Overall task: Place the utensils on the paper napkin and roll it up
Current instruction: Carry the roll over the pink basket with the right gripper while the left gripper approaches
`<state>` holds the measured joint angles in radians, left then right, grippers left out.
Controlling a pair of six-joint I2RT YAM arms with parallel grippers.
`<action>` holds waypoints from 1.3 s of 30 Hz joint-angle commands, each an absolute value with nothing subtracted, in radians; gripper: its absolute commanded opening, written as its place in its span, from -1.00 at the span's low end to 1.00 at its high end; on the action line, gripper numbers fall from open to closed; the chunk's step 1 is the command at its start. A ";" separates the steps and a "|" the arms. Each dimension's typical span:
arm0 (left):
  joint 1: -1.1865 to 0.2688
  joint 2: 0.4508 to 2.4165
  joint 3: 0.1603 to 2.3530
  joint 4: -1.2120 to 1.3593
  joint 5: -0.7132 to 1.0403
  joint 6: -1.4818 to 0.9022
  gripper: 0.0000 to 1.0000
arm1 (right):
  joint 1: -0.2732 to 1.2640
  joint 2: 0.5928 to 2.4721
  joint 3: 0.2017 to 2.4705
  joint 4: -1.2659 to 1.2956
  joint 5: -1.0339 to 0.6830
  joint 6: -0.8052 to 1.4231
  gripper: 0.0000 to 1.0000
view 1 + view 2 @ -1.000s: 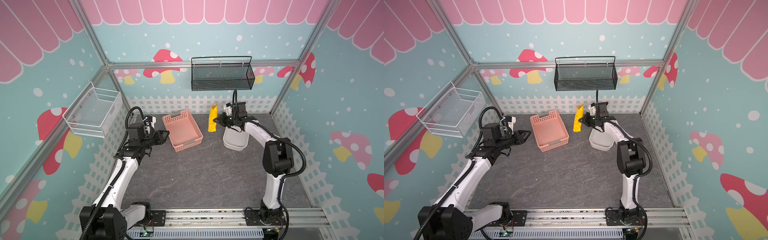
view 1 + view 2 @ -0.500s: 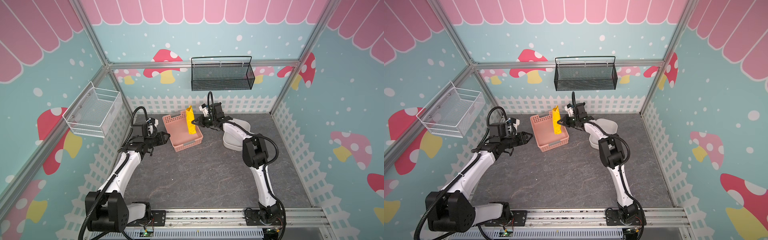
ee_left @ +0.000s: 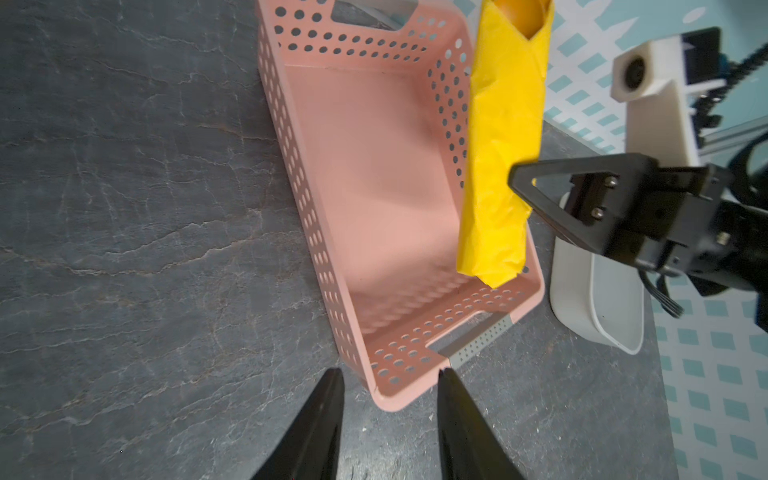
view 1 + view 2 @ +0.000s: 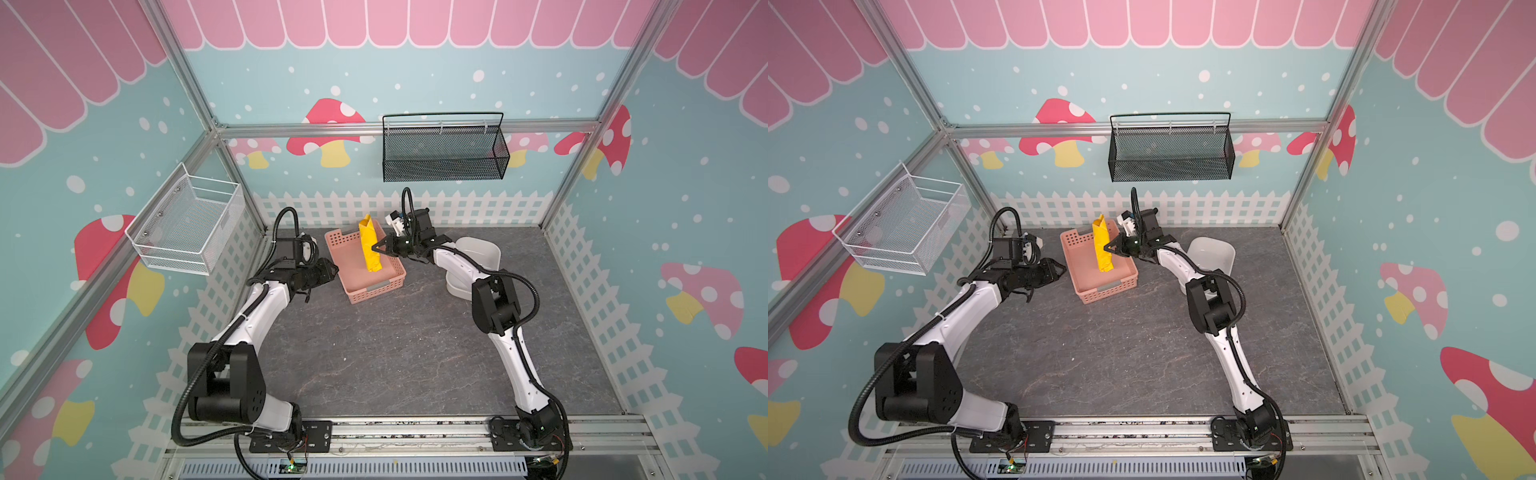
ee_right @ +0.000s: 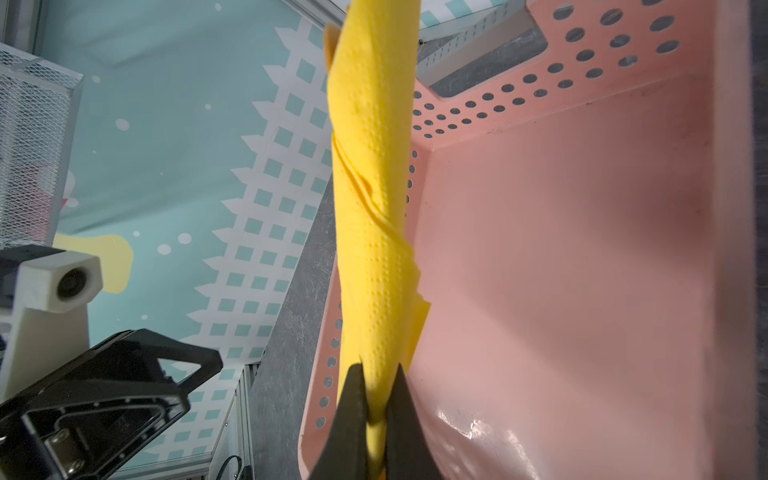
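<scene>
Pinching the rolled napkin (image 4: 368, 237) upright above the basket (image 4: 374, 291), my right gripper (image 4: 375, 248) clamps it tight, I judge to stop unrolling; my left gripper (image 3: 390, 376), jaws apart, hovers empty beside the basket.

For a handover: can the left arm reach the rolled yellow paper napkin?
Probably yes: the open left gripper is beside the pink perforated plastic basket; the napkin, held by the right gripper, hangs over it, unobstructed.

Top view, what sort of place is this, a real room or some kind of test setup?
Probably a staged robot test booth, not a real room: a left arm and right arm bolted to a metal rail, and printed mushroom walls on a metal frame.
</scene>
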<state>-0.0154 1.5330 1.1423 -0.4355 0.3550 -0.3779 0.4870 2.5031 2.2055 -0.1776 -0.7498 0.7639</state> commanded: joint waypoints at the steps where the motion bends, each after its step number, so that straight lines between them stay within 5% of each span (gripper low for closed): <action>1: -0.031 1.611 1.220 -0.496 0.265 -0.407 -0.21 | 0.494 2.484 2.230 -0.184 -0.753 0.744 -1.00; 15: -0.097 1.864 1.395 -0.568 0.199 -0.367 -0.33 | 0.494 2.394 2.174 -0.232 -0.747 0.703 -1.00; 20: -0.145 1.896 1.418 -0.569 0.187 -0.358 -0.67 | 0.490 2.355 2.139 -0.256 -0.719 0.692 -1.00; 26: -0.216 1.923 1.465 -0.570 0.196 -0.342 -0.81 | 0.466 2.296 2.069 -0.295 -0.671 0.695 -1.00; 39: -0.329 2.014 1.558 -0.565 0.235 -0.434 -0.76 | 0.401 2.188 1.841 -0.295 -0.588 0.716 -1.00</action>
<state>-0.3141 1.9907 1.5318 -0.5632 0.2127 -0.3992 0.4084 2.2299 1.8698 -0.2867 -0.6186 0.7116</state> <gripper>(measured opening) 0.117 0.072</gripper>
